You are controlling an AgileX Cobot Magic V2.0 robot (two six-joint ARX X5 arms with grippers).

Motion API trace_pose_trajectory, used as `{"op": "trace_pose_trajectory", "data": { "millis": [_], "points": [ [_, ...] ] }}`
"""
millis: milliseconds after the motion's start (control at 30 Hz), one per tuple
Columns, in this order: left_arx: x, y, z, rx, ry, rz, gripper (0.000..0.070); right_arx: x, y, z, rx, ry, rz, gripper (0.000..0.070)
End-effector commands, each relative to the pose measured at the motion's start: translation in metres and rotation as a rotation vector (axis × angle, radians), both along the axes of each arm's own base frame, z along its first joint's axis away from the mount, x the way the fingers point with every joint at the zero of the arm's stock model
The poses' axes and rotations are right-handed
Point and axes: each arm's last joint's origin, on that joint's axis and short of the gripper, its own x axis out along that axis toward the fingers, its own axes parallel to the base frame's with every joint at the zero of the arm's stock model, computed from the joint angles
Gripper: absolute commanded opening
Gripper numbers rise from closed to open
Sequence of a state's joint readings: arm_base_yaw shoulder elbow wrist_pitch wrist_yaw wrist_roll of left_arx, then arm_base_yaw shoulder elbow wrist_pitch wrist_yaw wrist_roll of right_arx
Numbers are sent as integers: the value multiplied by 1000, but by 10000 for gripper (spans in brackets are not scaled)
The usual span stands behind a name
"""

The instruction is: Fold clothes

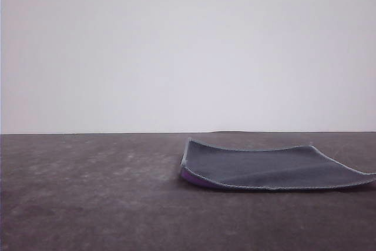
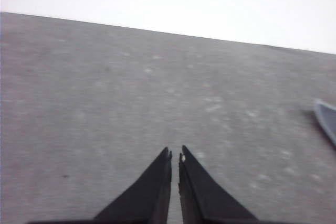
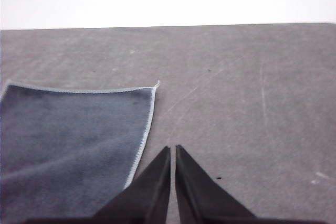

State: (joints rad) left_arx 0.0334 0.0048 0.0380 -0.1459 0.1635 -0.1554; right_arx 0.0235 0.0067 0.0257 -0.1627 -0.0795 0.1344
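Observation:
The clothes [image 1: 264, 167] are one small cloth lying flat on the dark table at the right of the front view, dark grey face up, with a strip of purple showing under its curled near-left edge. In the right wrist view the cloth [image 3: 68, 140] lies just beside my right gripper [image 3: 172, 150], whose black fingers are shut with nothing between them, over bare table at the cloth's light stitched edge. My left gripper [image 2: 175, 153] is shut and empty above bare table, well away from the cloth's corner [image 2: 326, 119].
The dark grey table [image 1: 88, 192] stretches wide to the left of the cloth, its far edge meeting a plain white wall [image 1: 188, 45].

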Motion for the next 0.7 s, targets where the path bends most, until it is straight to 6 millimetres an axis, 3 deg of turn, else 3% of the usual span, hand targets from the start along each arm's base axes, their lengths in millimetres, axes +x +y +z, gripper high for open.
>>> {"op": "trace_pose_trajectory", "data": {
  "millis": [0,133,267,467,667],
  "points": [
    [-2,0,15,-47,-44,-1,23,-3,0,19,93,-50,-7,10],
    [-5,0,46,-122,-74,13,23,-6,0,63,138,-71,-11,9],
    [6,0,84,-150,-30,9,26,9,1,104,124,39,1,10],
    [65,-2,129,-92,166,-105,26,74,4,143,7,286,80,10],
    [129,-5,139,-39,373,-185,26,132,5,151,-97,483,118,10]
  ]
}}
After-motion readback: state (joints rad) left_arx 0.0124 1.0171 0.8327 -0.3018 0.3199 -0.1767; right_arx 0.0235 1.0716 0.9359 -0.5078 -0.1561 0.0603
